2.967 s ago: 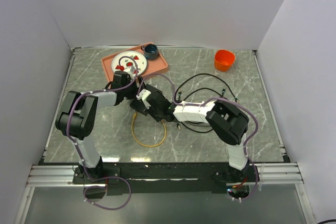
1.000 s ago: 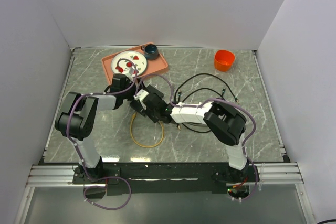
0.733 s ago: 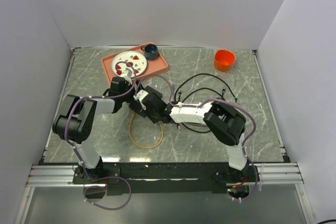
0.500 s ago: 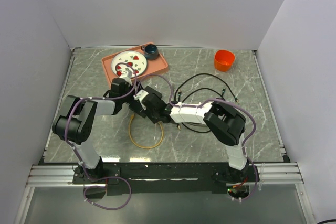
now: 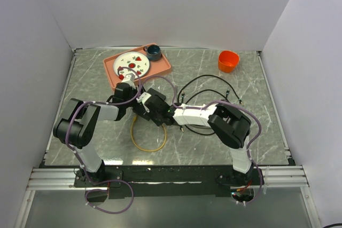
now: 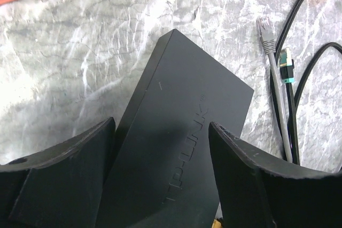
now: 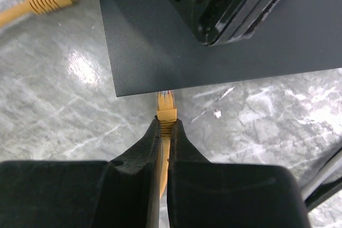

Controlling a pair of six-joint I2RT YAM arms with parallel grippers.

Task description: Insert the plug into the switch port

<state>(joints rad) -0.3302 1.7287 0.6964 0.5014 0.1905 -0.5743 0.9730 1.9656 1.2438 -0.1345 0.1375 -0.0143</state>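
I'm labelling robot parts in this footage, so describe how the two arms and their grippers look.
Both arms have black joint housings with white link covers, and purple cables looping along them to black bases. The left gripper has broad, matte black, curved fingers. The right gripper has black fingers tapering to narrow tips. No markings show on either.

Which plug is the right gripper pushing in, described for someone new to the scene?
Find the switch, the flat black box mid-table between the two arms. At its edge nearest the right gripper sits the orange plug, pinched in that gripper's fingers. Unlike the grey plug and teal-tipped plug lying loose beside the switch, it is orange and held.
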